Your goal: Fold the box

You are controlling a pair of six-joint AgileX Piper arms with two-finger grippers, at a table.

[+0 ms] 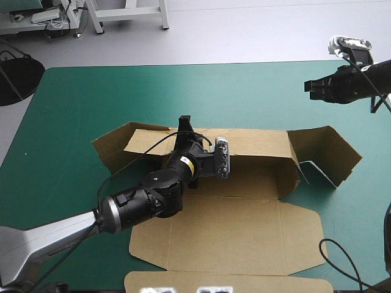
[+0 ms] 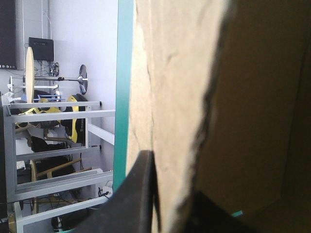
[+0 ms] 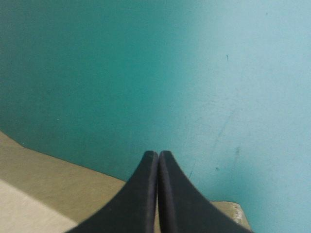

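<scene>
I see the box [image 1: 244, 232] near the middle of the teal-green cover [image 1: 122, 91], its near panels lying flat, its long far wall raised and a flap angled up at the right end. My left gripper [image 1: 184, 125] sits at the top edge of that far wall, black fingers nearly closed with the brown board pinched between them. My right gripper [image 1: 310, 86] hovers beyond the box's right end, fingers pressed together on nothing
</scene>
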